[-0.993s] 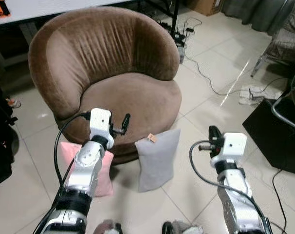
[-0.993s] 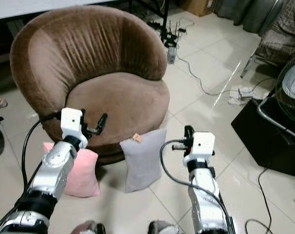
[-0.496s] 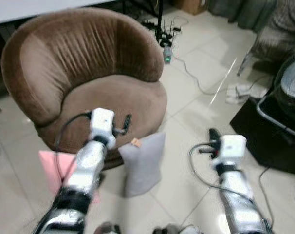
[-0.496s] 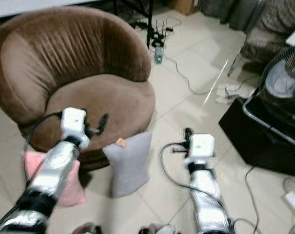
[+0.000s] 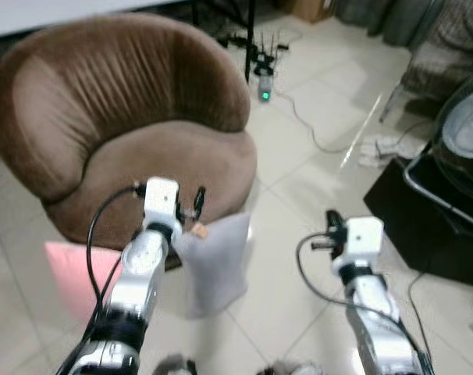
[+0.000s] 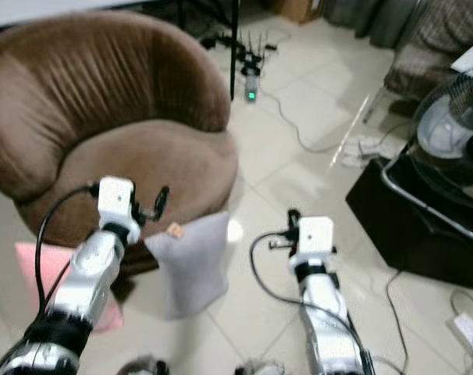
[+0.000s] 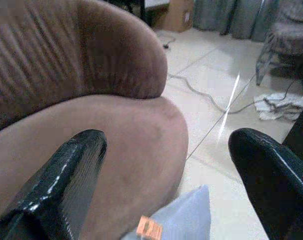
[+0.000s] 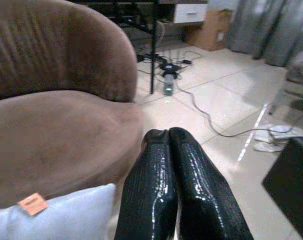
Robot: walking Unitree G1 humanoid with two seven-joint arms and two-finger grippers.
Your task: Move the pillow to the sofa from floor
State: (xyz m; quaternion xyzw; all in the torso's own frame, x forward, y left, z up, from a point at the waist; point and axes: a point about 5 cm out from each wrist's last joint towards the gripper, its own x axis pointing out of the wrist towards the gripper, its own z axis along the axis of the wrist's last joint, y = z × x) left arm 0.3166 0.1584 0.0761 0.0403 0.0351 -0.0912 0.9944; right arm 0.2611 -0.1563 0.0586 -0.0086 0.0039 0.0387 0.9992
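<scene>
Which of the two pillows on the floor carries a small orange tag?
The grey pillow, leaning against the brown sofa. The pink pillow beside it shows no tag.

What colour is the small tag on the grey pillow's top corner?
Orange; the tag on the grey pillow shows best in the right wrist view.

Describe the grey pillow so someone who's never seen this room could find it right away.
Find the big round brown armchair. On the tiled floor against its front stand two pillows; the grey pillow is the upright one nearer the robot's right. It has a small orange tag at its top corner, unlike the pink pillow beside it.
</scene>
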